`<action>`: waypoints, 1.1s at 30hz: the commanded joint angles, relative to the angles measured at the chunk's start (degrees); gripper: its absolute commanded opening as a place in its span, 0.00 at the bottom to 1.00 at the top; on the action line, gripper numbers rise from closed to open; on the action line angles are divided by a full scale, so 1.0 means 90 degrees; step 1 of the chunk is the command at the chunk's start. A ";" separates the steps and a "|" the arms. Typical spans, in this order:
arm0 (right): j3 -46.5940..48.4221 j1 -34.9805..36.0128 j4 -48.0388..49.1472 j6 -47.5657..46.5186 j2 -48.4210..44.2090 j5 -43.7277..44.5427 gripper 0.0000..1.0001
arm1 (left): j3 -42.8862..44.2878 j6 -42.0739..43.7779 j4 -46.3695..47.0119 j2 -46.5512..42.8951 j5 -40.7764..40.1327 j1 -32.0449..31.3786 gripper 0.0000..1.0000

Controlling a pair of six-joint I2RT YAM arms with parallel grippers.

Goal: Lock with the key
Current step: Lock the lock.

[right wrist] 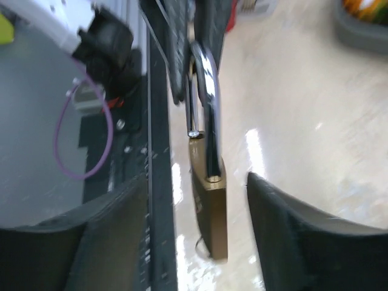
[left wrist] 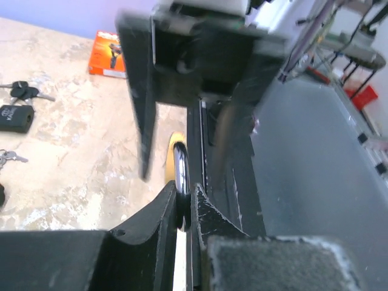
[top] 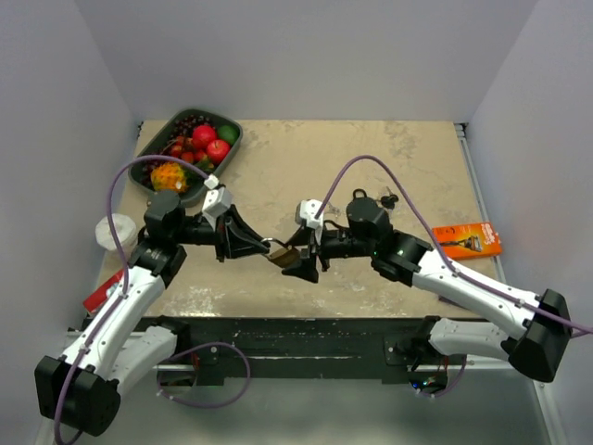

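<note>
A brass padlock [top: 283,257] hangs well above the table between the two arms. My left gripper [top: 266,247] is shut on its steel shackle [left wrist: 180,173]. In the right wrist view the shackle [right wrist: 206,91] is open, with one leg out of the brass body [right wrist: 211,206]. My right gripper [top: 300,262] is open, and its fingers [right wrist: 291,230] stand either side of the padlock body without touching it. A thin wire ring shows at the body's lower end. I cannot make out a key in the lock.
A black padlock with keys [top: 384,198] lies behind the right arm and also shows in the left wrist view [left wrist: 14,117]. An orange box [top: 467,241] is at the right. A fruit tray [top: 148,176] is at the back left, and a white cup [top: 116,233] at the left edge.
</note>
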 commanded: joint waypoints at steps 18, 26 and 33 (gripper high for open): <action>-0.0347 -0.0454 0.3049 0.1070 -0.0459 -0.0282 0.99 | 0.0183 -0.6253 0.6986 0.0541 -0.0483 0.0401 0.00; -0.0318 -0.0434 0.3704 0.1315 0.0050 -0.0684 0.81 | 0.0203 -0.6273 0.7016 0.0512 -0.0483 0.0401 0.00; -0.0035 -0.0434 0.3197 0.1081 -0.0077 -0.0636 0.00 | 0.0086 -0.5331 0.6218 0.0395 -0.0250 0.0410 0.03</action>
